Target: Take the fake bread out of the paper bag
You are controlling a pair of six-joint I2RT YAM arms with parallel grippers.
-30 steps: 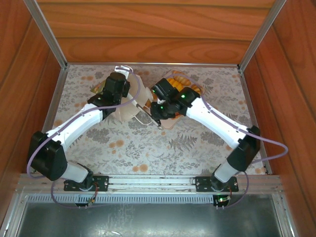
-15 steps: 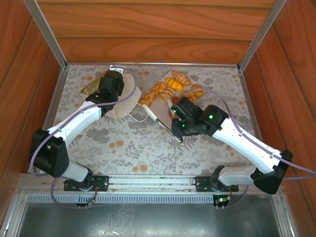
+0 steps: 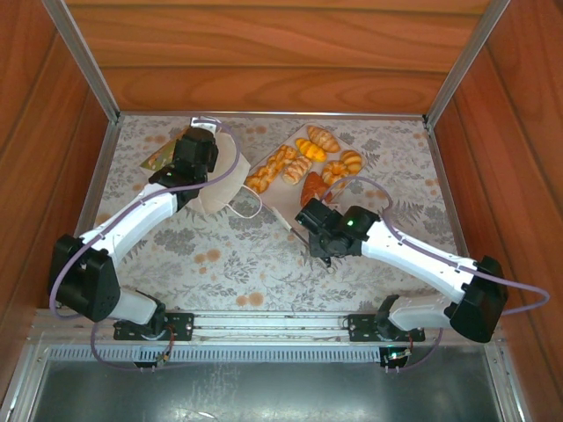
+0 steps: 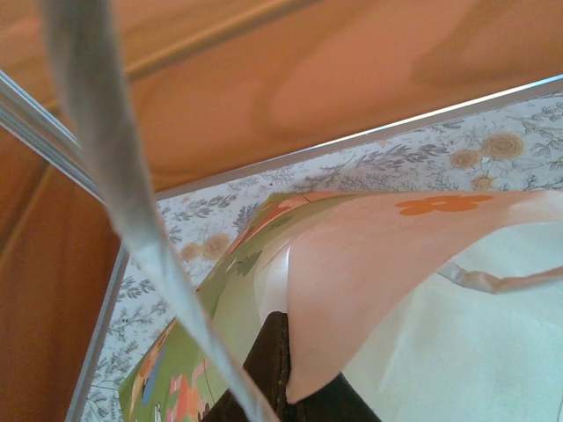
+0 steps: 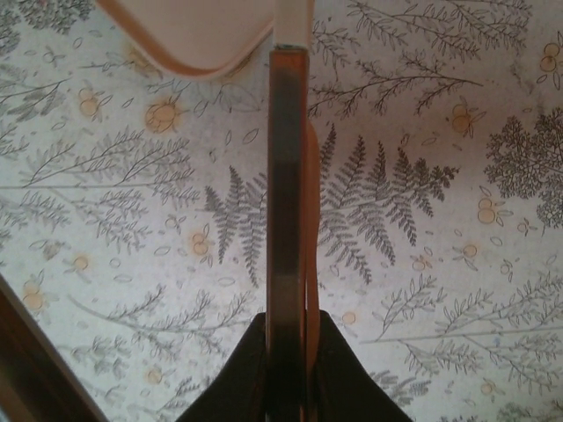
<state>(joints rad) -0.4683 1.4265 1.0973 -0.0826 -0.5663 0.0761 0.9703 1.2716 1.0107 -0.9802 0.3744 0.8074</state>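
Looking left first, I am seeing my left pincer point(image 3: 195, 151) squeezing shut on the edge of the paper bag point(image 3: 224, 189). The fake bread point(image 3: 303, 163) is lying on the pink tray point(image 5: 185, 26), ahead of my right pincer point(image 5: 288, 79), which is pinched shut on a thin stick with a white end.

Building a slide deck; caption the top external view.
With fake bread on the pink tray, left gripper pinches the paper bag; right gripper shut on a thin stick near the tray.
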